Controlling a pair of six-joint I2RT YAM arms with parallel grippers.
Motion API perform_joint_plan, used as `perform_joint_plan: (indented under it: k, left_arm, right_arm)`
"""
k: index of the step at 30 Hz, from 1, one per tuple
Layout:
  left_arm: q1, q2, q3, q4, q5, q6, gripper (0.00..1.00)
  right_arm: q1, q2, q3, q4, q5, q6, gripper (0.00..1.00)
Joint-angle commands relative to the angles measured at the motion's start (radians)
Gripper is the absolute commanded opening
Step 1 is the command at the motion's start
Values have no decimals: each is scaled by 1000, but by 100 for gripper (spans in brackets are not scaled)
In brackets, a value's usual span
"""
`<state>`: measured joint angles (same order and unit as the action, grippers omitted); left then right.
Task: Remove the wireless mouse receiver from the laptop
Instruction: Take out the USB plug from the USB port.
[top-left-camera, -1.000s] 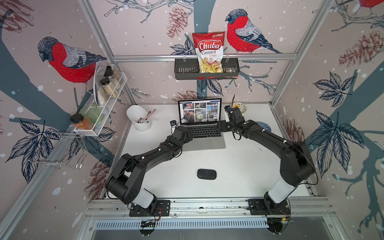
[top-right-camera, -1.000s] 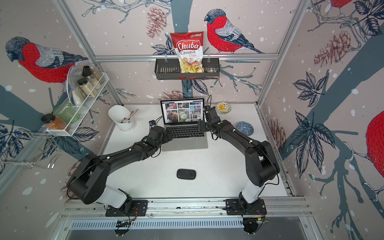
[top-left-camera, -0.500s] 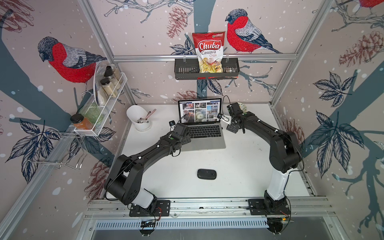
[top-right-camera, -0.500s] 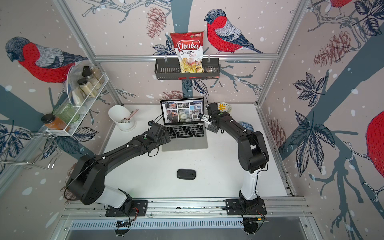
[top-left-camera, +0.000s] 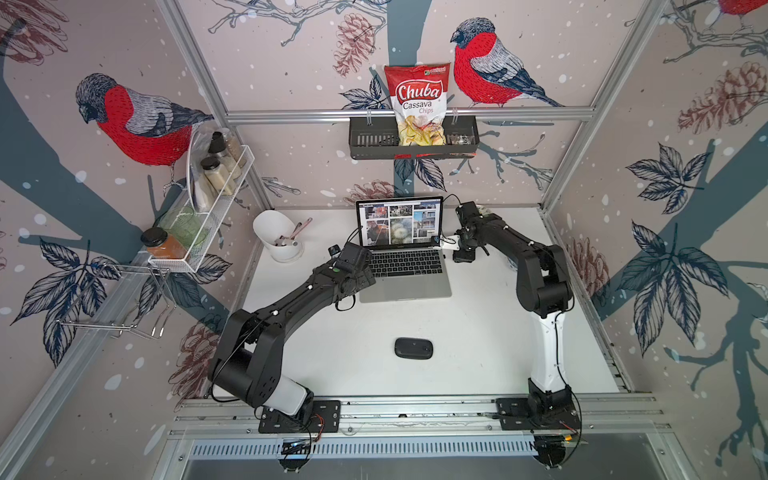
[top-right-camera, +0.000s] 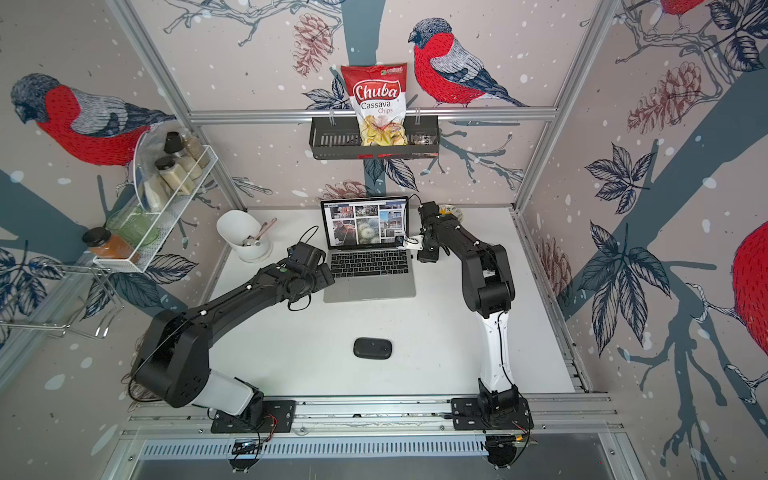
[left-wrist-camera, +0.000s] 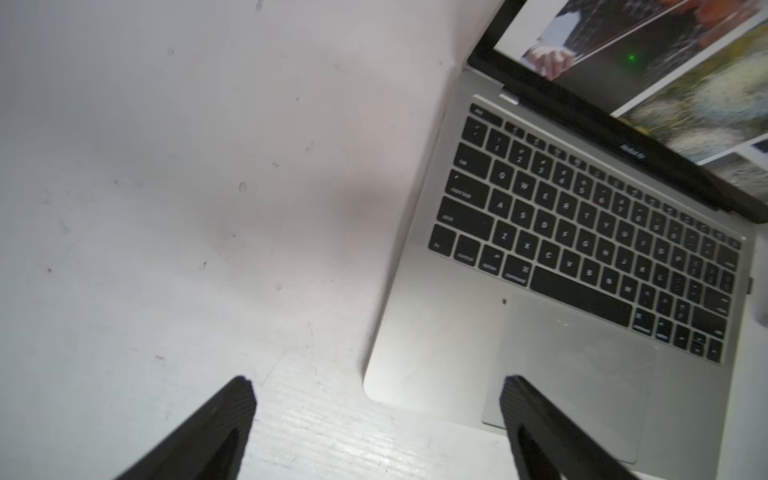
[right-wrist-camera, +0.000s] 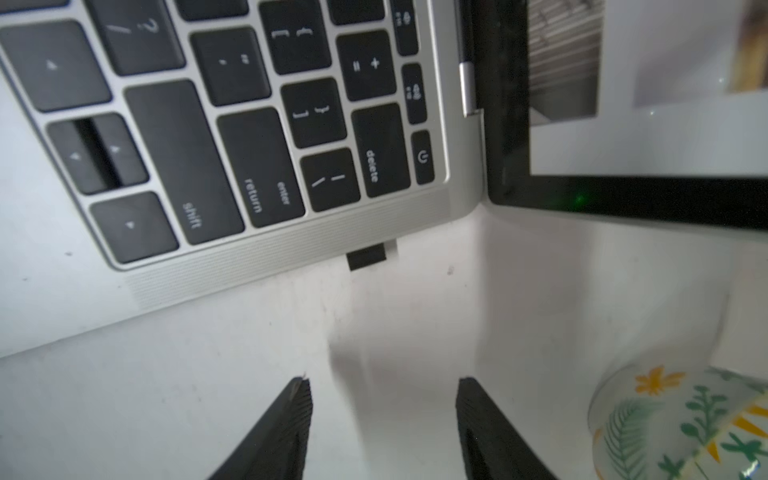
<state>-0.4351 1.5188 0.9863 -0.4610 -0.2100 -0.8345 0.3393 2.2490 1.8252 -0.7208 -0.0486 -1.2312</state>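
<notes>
Since a second ago the right arm has raised its elbow and brought the right claw (right-wrist-camera: 382, 386) to the laptop's (right-wrist-camera: 291, 237) right edge, near the hinge. Its jaws, apart but narrower than before and with nothing between them, now face the mouse receiver (right-wrist-camera: 366, 257), a small black stub plugged into this edge just beside the "delete" and "return" keys. The left claw (left-wrist-camera: 376, 386) hangs wide apart over the laptop's front left corner, probably to steady it for the pull, and behind the laptop a red bag (top-left-camera: 417, 104) reads "Chuba Cassava Chips".

Overhead pair, wrist views near laptop (left-wrist-camera: 436, 332)
</notes>
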Motion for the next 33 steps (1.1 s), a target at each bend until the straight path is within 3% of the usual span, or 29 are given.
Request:
perform_joint_plan:
  k: [1,11,33]
  left_arm:
    - [16,18,6,-37,11,-19,96]
    - [30,107,58,-72,34,-53,96]
    - [30,163,56,-75,70,-87,96]
  right_arm:
    - [-4,40,53,-54,-59,-45,58]
    - [13,102,81,-74,-107,-100,50]
    - [47,147,26,-87,-104,-142,37]
